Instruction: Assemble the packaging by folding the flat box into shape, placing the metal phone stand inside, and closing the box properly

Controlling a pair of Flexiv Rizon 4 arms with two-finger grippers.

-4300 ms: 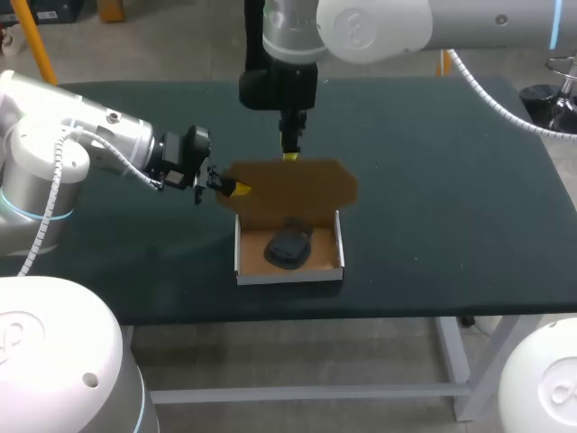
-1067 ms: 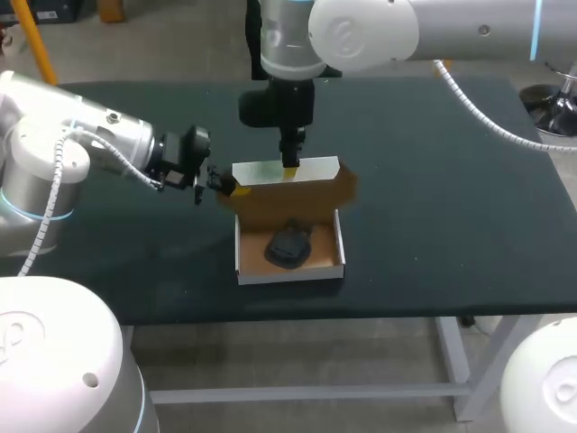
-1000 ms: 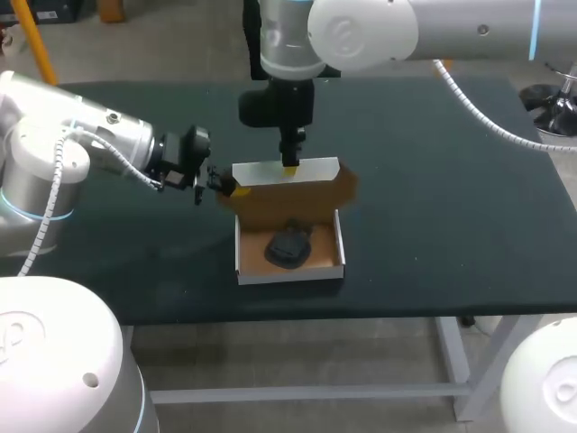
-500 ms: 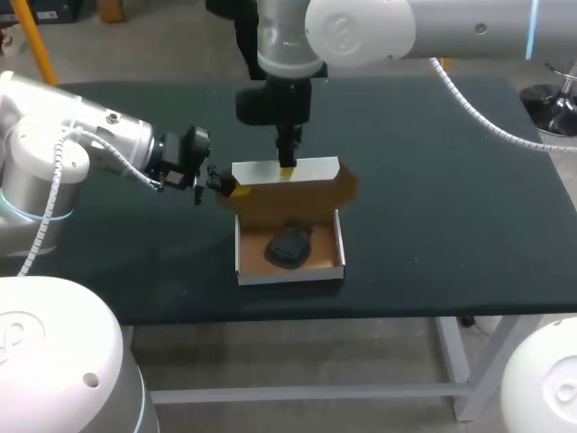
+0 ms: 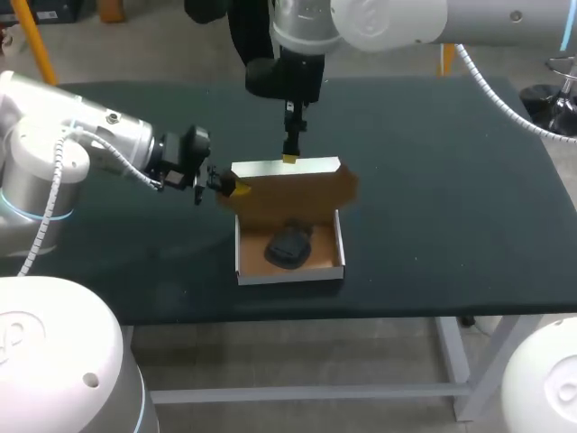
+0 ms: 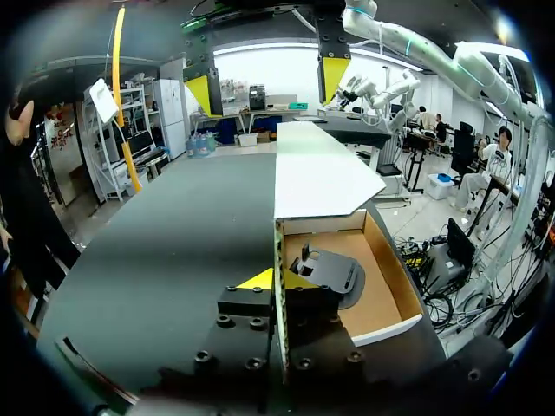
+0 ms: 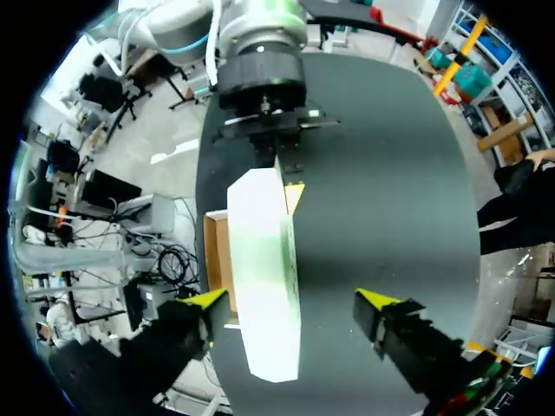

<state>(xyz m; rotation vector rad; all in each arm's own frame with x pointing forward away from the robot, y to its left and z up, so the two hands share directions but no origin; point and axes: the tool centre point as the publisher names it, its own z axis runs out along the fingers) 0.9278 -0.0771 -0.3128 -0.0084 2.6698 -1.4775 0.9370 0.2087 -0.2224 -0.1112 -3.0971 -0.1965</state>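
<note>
The box (image 5: 288,268) sat on the table (image 5: 451,198), toward its near edge, its tray open and the dark stand (image 5: 288,245) lying inside. The left gripper (image 5: 230,187) was at the box's back left corner, its fingers pressed together on the thin cardboard wall there, one yellow tip on either side. Behind the tray the lid (image 5: 297,194) stood raised, its brown face toward the tray and a white strip along its top. Farther back, the right gripper (image 7: 290,299) hung over that top edge with its fingers spread wide, gripping nothing. Whether a tip touched the lid could not be told.
</note>
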